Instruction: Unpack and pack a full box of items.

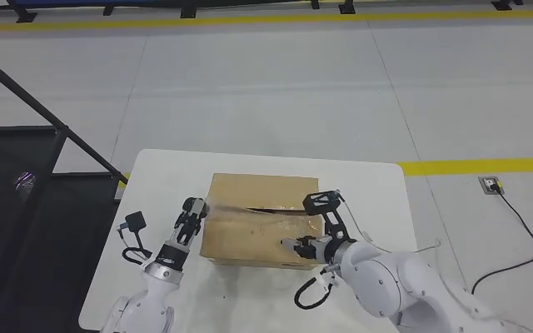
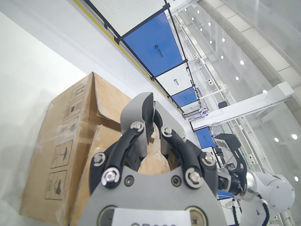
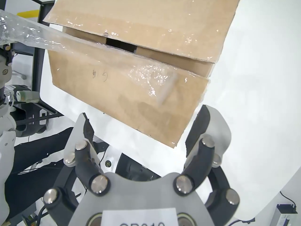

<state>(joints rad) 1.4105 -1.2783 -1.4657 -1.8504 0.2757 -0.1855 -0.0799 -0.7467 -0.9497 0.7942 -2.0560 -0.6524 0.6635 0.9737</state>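
Note:
A brown cardboard box [image 1: 250, 237] stands in the middle of the white table [image 1: 166, 179]. Its top flaps [image 3: 141, 12] are slightly parted, with a dark gap along the seam. A strip of clear tape [image 3: 70, 42] runs taut from the near flap, off the box's left end. My left gripper [image 1: 196, 208] is at that left end, level with the box top [image 2: 70, 130]. There the left gripper [image 2: 153, 116] is shut on the tape strip. My right gripper [image 3: 143, 128] hangs open above the box's near right corner, nothing between its fingers; the top view has this gripper [image 1: 290, 244] over the near flap.
A small black camera with a cable [image 1: 133, 223] is mounted on my left arm. A black metal frame [image 1: 50, 158] stands off the table's left side. The table surface to the right of the box [image 1: 375, 200] is bare.

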